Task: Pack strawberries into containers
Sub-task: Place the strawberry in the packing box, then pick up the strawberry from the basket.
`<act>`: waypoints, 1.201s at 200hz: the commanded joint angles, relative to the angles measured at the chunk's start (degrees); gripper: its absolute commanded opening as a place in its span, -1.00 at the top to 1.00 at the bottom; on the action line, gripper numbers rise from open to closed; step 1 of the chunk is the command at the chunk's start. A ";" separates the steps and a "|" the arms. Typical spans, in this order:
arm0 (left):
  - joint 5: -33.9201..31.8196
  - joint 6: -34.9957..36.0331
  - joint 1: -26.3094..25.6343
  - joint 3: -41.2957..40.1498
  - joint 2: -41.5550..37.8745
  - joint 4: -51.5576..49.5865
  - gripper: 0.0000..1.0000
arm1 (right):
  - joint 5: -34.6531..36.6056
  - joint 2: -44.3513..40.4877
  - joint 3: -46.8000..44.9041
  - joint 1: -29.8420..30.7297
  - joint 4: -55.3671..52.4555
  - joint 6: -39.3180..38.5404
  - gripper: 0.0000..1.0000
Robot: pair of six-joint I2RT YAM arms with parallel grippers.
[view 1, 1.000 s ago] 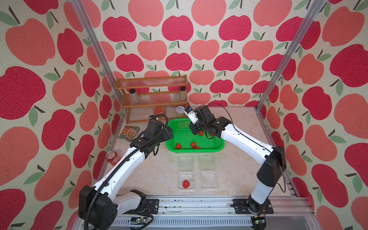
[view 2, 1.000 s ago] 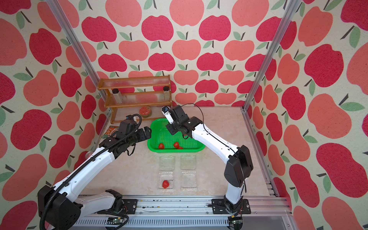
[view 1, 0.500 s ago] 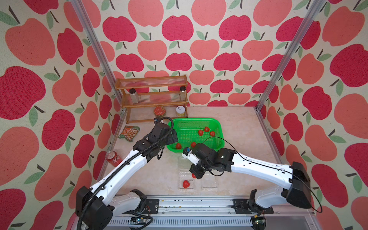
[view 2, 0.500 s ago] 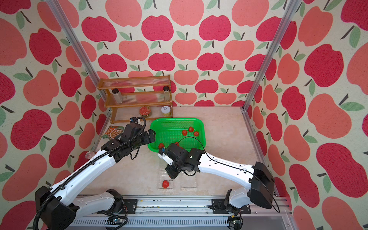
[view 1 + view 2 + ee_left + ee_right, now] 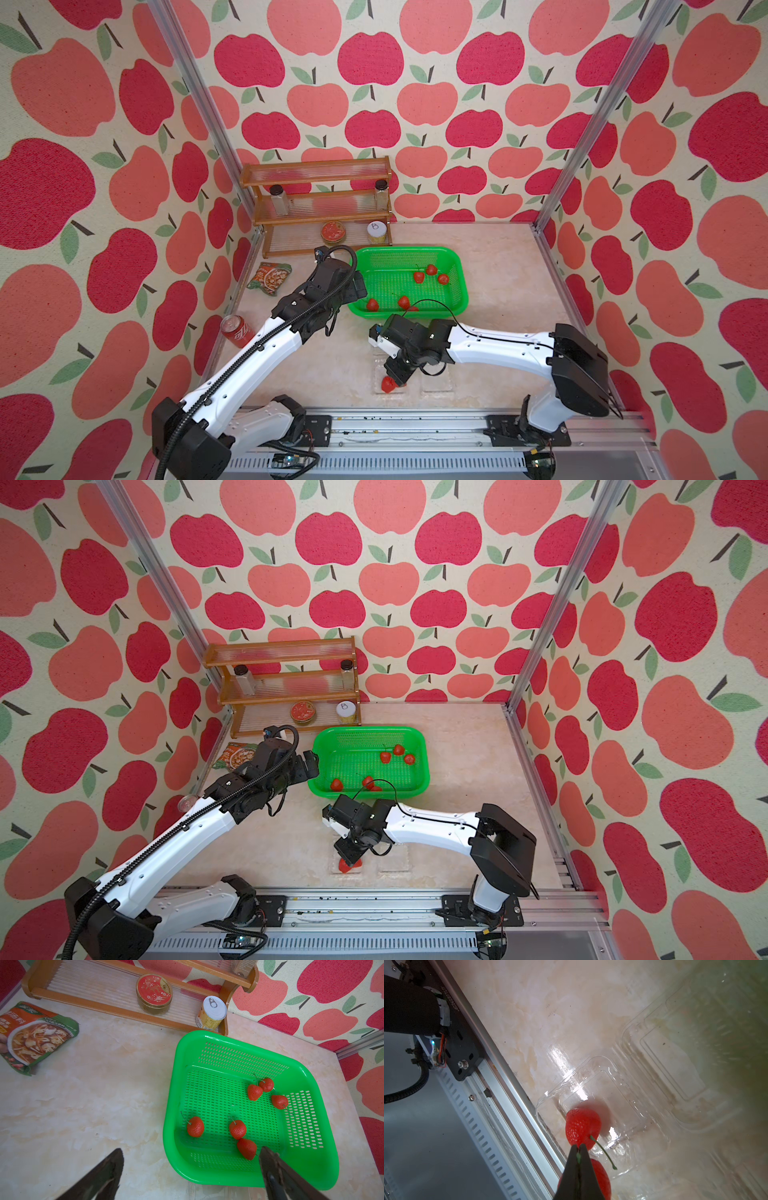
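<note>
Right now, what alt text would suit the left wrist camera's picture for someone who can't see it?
A green basket on a marbled table holds six strawberries, seen past the wide-open dark fingers of the left gripper. Beyond it, a wooden rack carries a red tin and a can; a soup packet lies nearby.

My right pincer (image 5: 395, 372) hangs over the left of two small clear plastic clamshell boxes (image 5: 436, 384), a glossy red strawberry (image 5: 387, 384) showing at its tip. My left pincer (image 5: 360, 290) hovers beside the green perforated plastic basket (image 5: 457, 266), where more red berries (image 5: 419, 276) lie.
</note>
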 commanded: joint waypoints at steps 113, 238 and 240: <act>-1.15 -0.75 1.18 0.01 -1.45 -2.07 -0.99 | -0.17 1.73 5.07 -1.63 -6.01 3.28 0.41; 1.35 0.79 1.50 1.45 1.09 0.77 -0.99 | 10.48 6.05 22.90 -32.95 -9.36 -11.05 -0.09; 1.44 0.92 1.57 1.57 1.23 0.71 -0.99 | 10.39 6.93 23.46 -33.26 -9.47 -11.22 -0.09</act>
